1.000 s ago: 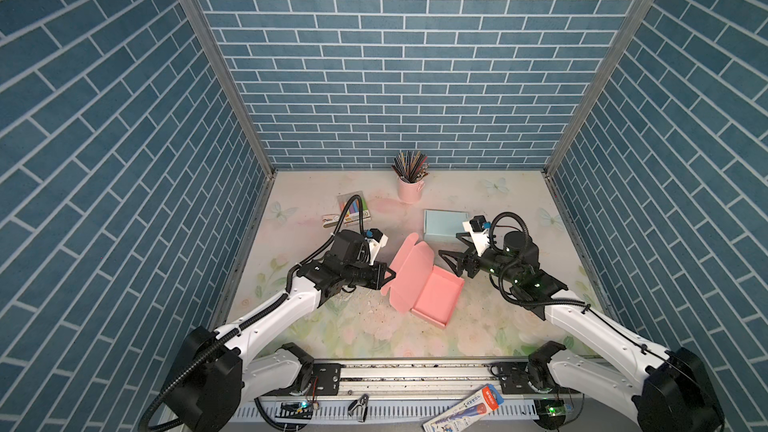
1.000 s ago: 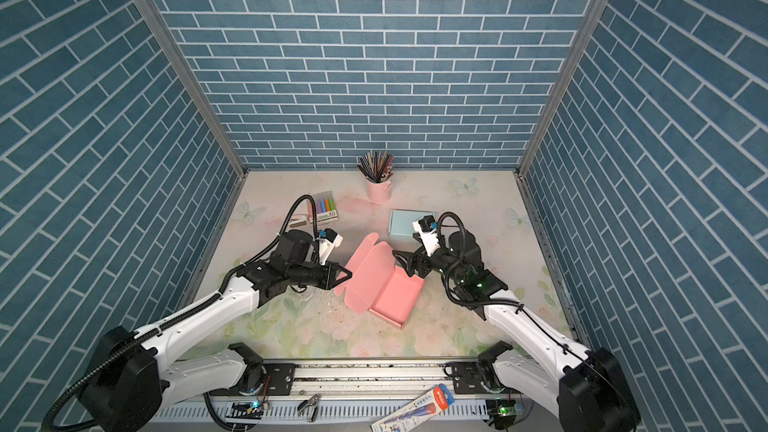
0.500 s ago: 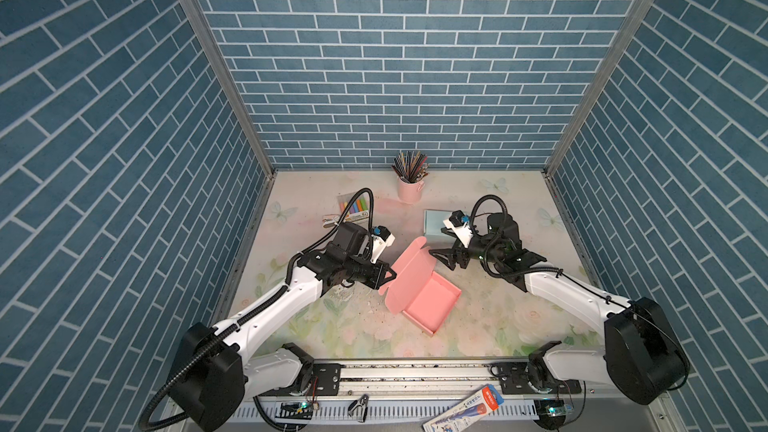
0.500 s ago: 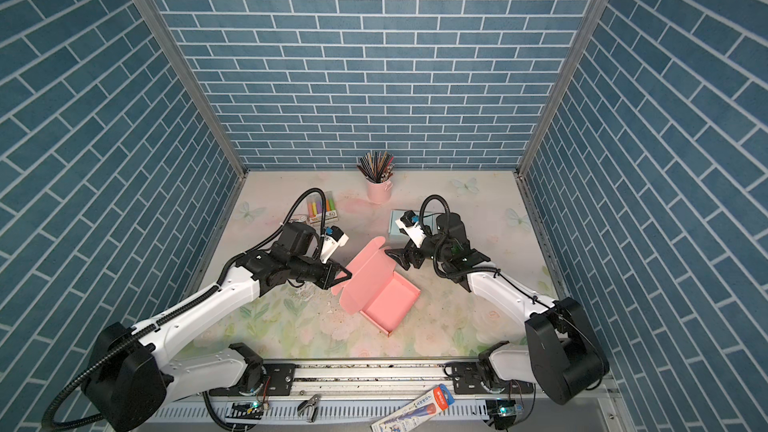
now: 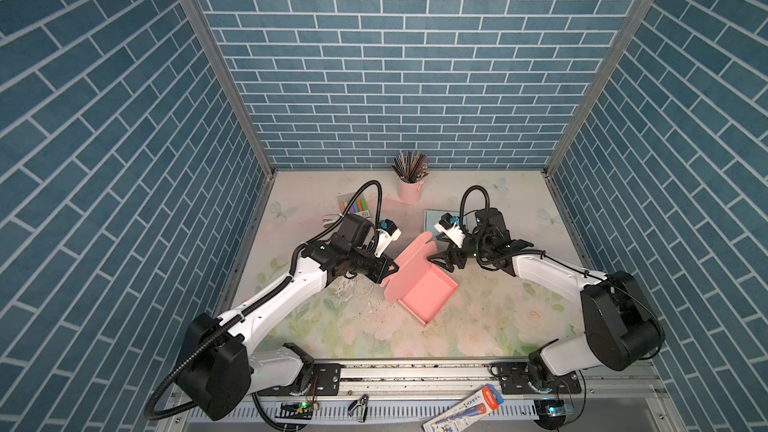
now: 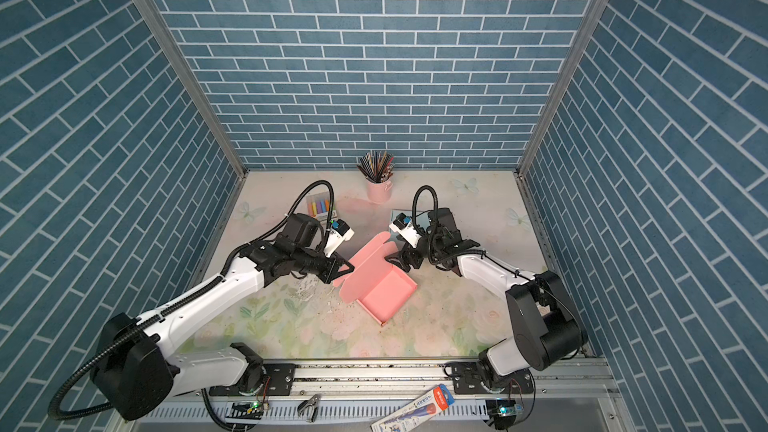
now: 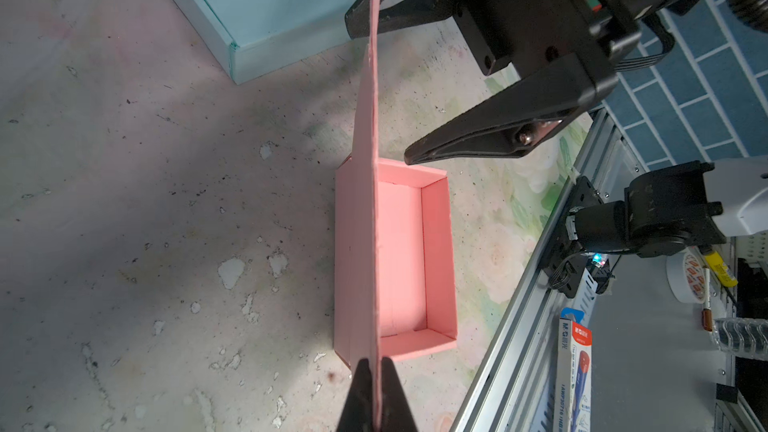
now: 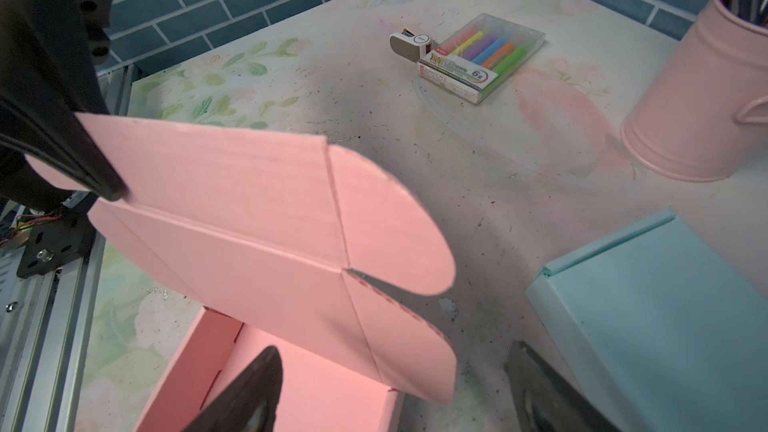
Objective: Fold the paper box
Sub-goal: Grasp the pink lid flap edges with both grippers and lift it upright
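Our left pincer [image 7: 376, 369] is pinched tight on the free edge of the lid [image 7: 366, 118] of the pink corrugated-paper box [image 5: 424, 290], holding that panel upright above the open tray [image 7: 401, 259] so the rounded side flaps [image 8: 390, 222] hang clear for tucking. Our right pincer [image 5: 441, 262] hovers spread wide and empty, one finger either side of the lid's far end, placed, we judge, to fold those flaps inward. The box sits mid-desk [image 5: 353, 326], its tray flat on the surface, just in front of a closed pale-blue cardboard box [image 7: 266, 6].
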Robot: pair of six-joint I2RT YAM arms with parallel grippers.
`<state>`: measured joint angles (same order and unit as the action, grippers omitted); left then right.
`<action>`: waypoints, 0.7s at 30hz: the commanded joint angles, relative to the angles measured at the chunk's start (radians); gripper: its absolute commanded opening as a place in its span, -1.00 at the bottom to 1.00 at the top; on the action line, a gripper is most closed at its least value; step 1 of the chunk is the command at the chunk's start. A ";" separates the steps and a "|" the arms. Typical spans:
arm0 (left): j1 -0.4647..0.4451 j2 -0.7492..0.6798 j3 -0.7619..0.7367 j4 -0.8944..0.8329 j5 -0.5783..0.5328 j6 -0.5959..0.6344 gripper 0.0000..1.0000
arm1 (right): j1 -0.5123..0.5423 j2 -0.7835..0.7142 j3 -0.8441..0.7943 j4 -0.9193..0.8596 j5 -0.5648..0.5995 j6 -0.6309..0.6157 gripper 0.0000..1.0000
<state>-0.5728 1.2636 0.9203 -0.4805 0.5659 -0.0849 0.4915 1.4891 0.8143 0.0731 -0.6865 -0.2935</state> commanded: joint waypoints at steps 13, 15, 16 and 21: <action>-0.016 0.045 0.065 -0.062 -0.048 0.057 -0.85 | -0.002 0.058 0.042 -0.015 -0.092 -0.079 0.01; -0.018 0.044 0.066 -0.062 -0.056 0.057 -0.84 | 0.003 0.054 0.040 -0.019 -0.091 -0.083 -0.12; -0.018 0.043 0.069 -0.063 -0.059 0.057 -0.84 | 0.006 0.054 0.039 -0.022 -0.088 -0.084 -0.16; -0.021 0.039 0.069 -0.063 -0.087 0.062 -0.84 | 0.024 0.052 0.033 -0.035 -0.074 -0.091 -0.38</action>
<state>-0.5869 1.3018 0.9611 -0.5308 0.4969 -0.0547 0.4957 1.5398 0.8368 0.0650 -0.7303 -0.3458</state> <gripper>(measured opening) 0.080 0.319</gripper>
